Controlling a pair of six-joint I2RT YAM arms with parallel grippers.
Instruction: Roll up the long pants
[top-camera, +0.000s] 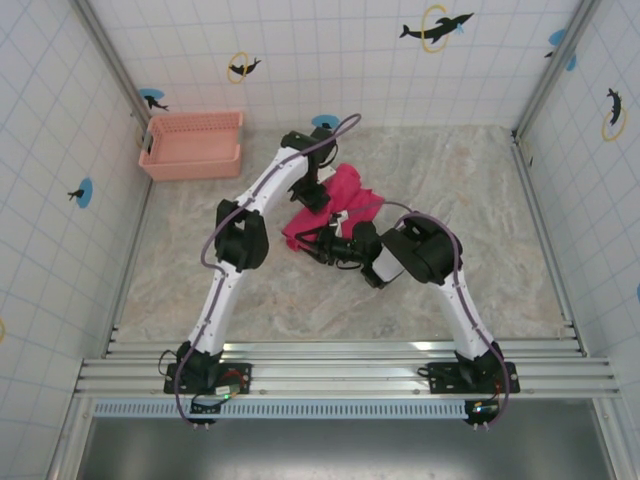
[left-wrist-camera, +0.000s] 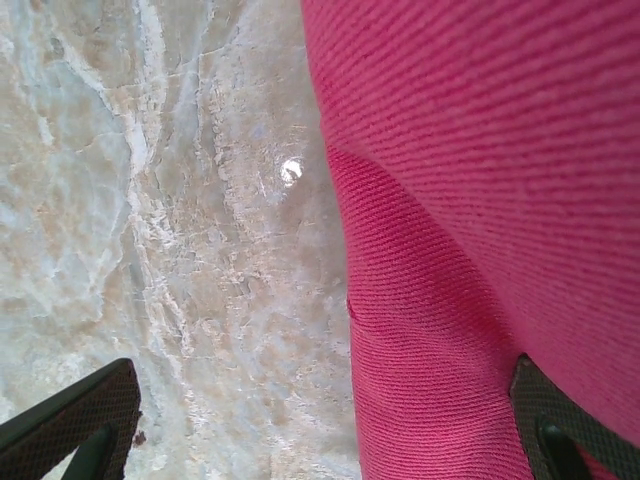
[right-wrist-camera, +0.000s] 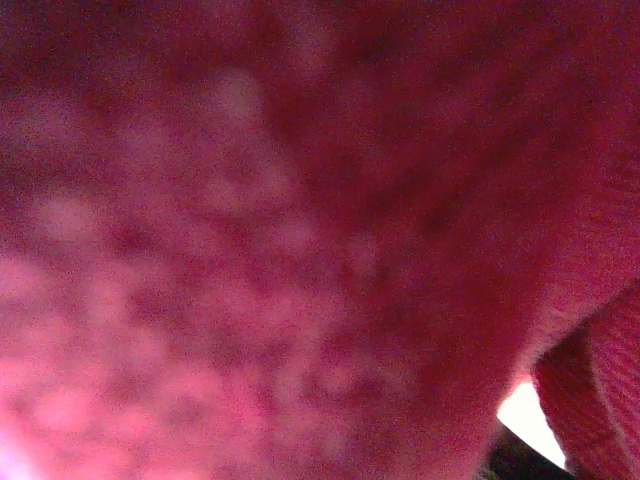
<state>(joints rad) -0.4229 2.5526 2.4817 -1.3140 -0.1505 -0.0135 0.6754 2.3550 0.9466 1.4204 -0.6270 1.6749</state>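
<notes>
The table (top-camera: 480, 220) is a pale slab with beige marble-like veins. White tiled walls (top-camera: 330, 60) dotted with dolphin stickers (top-camera: 437, 28) box it in. A ribbed metal rail (top-camera: 340, 372) runs along its near edge, under the two arm bases. A pink basket (top-camera: 192, 143) sits in the far left corner by the wall, well apart from the pants (top-camera: 350, 190). The pants lie bunched in a compact heap a little left of the table's middle, toward the far side, and both arms meet at them. The left gripper (top-camera: 314, 196) comes down on the heap's left side. In its wrist view the fingers (left-wrist-camera: 80, 420) are spread wide, one over bare table (left-wrist-camera: 180, 250) and the other down by the ribbed fabric (left-wrist-camera: 480, 200), with the cloth's edge running between them. Both fingers are cut off by the bottom of the frame, so it is unclear whether the fabric-side one touches the cloth. A small bright speck (left-wrist-camera: 292, 170) shows on the stone just beside the fabric edge; what it is cannot be made out. The right gripper (top-camera: 318, 247) sits at the heap's near left edge. From above, its fingertips merge with dark hardware and red folds. Its wrist view is a blur of red cloth (right-wrist-camera: 300, 200) very close to the lens, with a bright sliver at the lower right and an unreadable dark shape on the bottom edge. I cannot tell whether that gripper is spread, pressed together or pinching cloth.
</notes>
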